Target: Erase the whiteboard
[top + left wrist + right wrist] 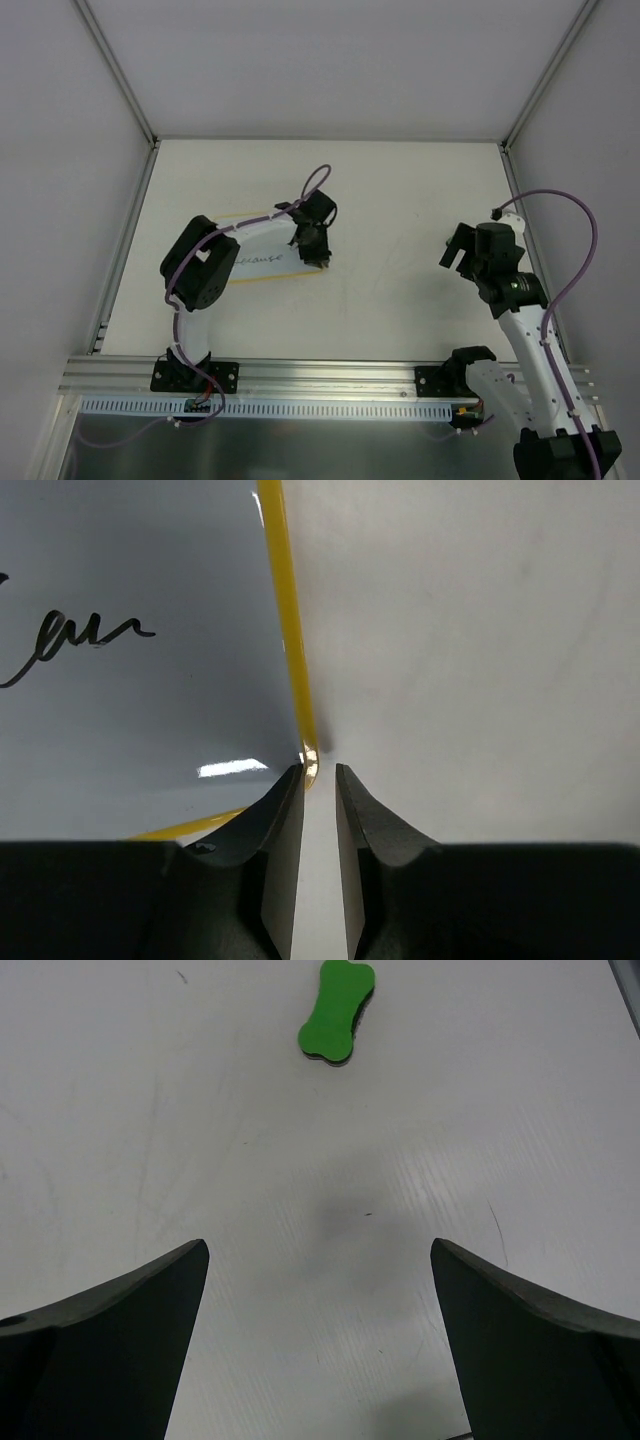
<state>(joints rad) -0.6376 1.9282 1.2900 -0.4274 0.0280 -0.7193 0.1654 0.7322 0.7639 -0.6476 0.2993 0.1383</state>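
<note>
The whiteboard [262, 262], white with a yellow border and black writing, lies flat on the table under my left arm. In the left wrist view its surface [140, 710] fills the left side. My left gripper [320, 262] points down at the board's near right corner [310, 765]. Its jaws are nearly shut, with a narrow gap that holds nothing. My right gripper [455, 248] is open and empty above bare table on the right. A green bone-shaped block [337, 1010] lies ahead of it in the right wrist view. I can see only a small edge of the block in the top view.
White walls and metal frame posts [120, 75] enclose the table on three sides. An aluminium rail [330, 375] runs along the near edge by the arm bases. The left arm's elbow [200, 270] hangs over the board's left part.
</note>
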